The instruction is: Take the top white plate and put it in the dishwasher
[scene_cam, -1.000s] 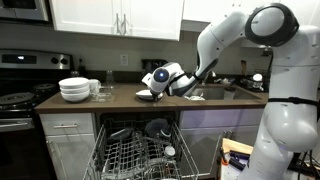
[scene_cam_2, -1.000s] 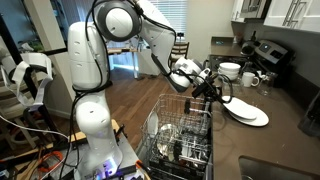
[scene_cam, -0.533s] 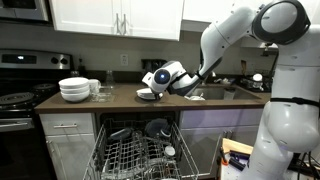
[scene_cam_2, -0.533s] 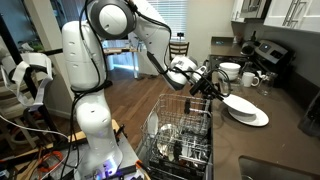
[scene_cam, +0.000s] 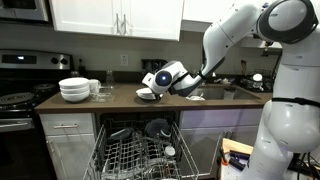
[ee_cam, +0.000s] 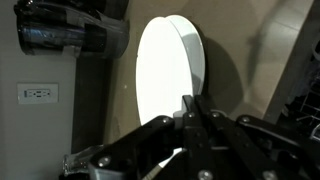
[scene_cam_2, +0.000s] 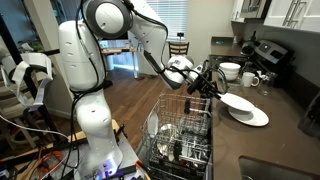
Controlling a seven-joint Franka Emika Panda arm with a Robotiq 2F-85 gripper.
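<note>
Our gripper (ee_cam: 192, 110) is clamped shut on the rim of the top white plate (ee_cam: 160, 75), which is tilted off the counter (scene_cam: 120, 96); next we likely need to lower it into the dishwasher (scene_cam: 135, 155) below

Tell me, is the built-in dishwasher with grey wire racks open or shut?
Open: the dishwasher has its grey wire rack pulled out in both exterior views.

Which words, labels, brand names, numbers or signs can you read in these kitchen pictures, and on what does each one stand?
None: no text is readable in any view.
On the stove control panel, any marks are too small and blurred to read.
On the wall outlet, no lettering can be made out.
On the top white plate, the face is plain, with no print showing.
</note>
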